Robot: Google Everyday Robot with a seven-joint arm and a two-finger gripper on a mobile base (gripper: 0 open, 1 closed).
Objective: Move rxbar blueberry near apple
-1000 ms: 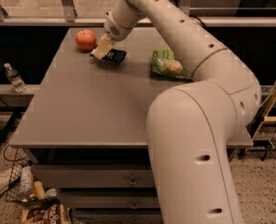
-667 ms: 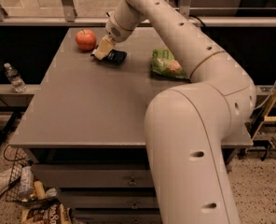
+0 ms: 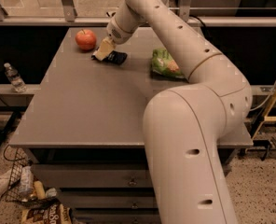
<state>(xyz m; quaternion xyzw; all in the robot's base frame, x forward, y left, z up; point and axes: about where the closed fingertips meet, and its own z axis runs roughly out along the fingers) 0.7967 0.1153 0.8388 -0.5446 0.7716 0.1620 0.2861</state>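
1. Floor clutter (image 3: 37, 213): loose snack packets at lower left, nearest the lens. No part in my task.

2. Arm (image 3: 189, 143): a thick pale link fills the right foreground, then bends up and across to the far left of the table. It hides the table's right side from me.

3. Table (image 3: 82, 106): a flat grey top over drawers (image 3: 128, 181). It is the working surface.

4. Water bottle (image 3: 14, 78): upright on a ledge off the left edge, well apart from the work.

5. Green bag (image 3: 165, 63): crinkly, lying flat to the right of the bar and apart from it, its right side behind the arm. I leave it alone.

6. Rxbar blueberry (image 3: 118, 57): a small dark wrapper lying flat on the far part of the table. It sits near the apple, to its right and a little closer to me, not touching it.

7. Gripper (image 3: 103, 50): slanted down at the bar's left end, between bar and apple, touching the wrapper or just over it. Whether the jaws are clenched on the bar or released, I cannot tell. I judge the low slant suits so flat a thing.

8. Apple (image 3: 86, 39): round and red-orange, dimple up, near the far left corner. I judge the bar already close, so little is left to do. The risk is nudging the apple, which would roll.

9. Railing (image 3: 68, 6): metal posts beyond the table's far edge.
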